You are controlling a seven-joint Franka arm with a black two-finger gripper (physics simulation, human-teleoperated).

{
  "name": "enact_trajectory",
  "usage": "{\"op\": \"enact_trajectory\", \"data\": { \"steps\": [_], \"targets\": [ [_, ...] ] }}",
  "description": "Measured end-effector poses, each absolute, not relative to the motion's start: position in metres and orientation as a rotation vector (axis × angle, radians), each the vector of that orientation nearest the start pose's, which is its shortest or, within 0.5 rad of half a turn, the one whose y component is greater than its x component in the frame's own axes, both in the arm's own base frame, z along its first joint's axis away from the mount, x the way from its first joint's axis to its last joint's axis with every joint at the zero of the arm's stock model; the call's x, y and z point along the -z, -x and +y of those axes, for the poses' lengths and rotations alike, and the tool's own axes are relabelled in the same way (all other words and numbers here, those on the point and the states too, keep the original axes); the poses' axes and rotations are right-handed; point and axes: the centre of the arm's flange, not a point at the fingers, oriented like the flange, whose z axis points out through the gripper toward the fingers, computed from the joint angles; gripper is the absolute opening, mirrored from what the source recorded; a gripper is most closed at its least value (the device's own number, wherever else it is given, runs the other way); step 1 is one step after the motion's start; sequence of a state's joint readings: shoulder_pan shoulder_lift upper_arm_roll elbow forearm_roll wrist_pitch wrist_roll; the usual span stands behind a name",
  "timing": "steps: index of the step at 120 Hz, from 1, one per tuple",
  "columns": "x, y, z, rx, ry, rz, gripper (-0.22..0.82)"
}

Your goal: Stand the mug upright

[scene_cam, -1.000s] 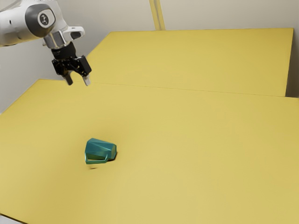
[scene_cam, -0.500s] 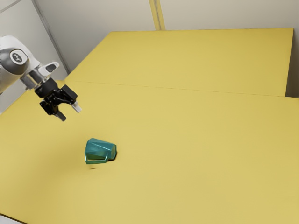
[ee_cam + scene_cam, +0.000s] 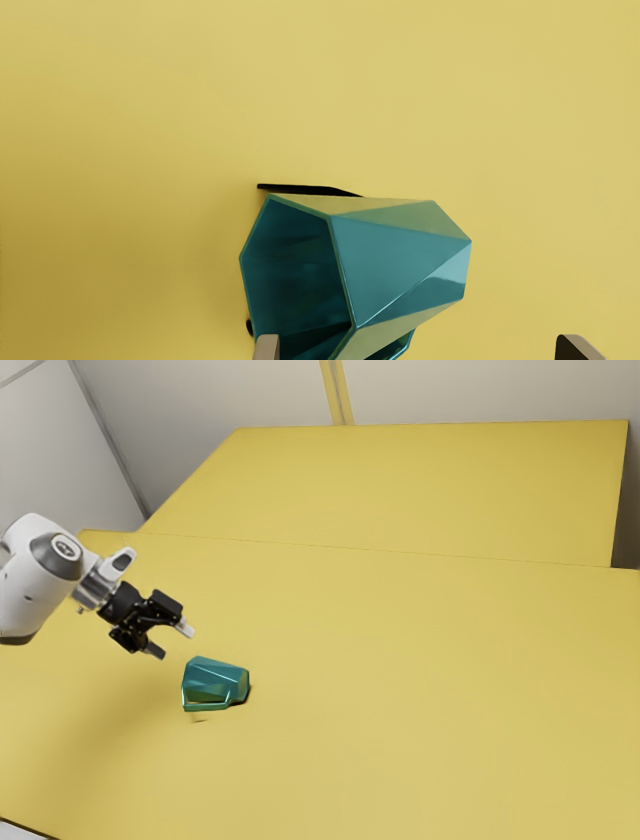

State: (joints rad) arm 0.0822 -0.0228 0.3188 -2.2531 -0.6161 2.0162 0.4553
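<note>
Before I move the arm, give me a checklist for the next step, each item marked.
1. Pincer open: ok, its fingers stand well apart.
2. Pincer clear of the mug: ok, the exterior view shows a gap between them.
3. Mug upright: not ok, it lies on its side on the yellow table.
4. Fingers lined up for a grasp: not ok, I judge; in the wrist view one fingertip overlaps the mug's mouth.
5. Handle out of the fingers' way: cannot tell; the wrist view cuts it off.
</note>
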Motion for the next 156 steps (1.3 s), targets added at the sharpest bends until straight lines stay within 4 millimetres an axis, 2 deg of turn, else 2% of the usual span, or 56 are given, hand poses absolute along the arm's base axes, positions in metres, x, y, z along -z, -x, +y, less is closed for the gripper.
{"op": "enact_trajectory", "data": {
  "steps": [24,41,67,84,88,105,116,131,156],
  "targets": [
    [-0.334,-0.47,0.161,-0.037,-2.493,0.331,0.6],
    [-0.319,-0.469,0.16,-0.042,-2.426,0.307,0.6],
    [-0.3,-0.465,0.159,-0.047,-2.323,0.268,0.6],
    [-0.298,-0.465,0.152,-0.053,-2.28,0.208,0.6],
    [-0.298,-0.465,0.151,-0.057,-2.274,0.196,0.56],
    [-0.299,-0.465,0.149,-0.074,-2.26,0.148,0.19],
    [-0.301,-0.466,0.149,-0.086,-2.256,0.121,0.03],
    [-0.305,-0.467,0.148,-0.106,-2.254,0.086,-0.08],
    [-0.318,-0.466,0.147,-0.141,-2.246,0.032,-0.15]
  ]
}}
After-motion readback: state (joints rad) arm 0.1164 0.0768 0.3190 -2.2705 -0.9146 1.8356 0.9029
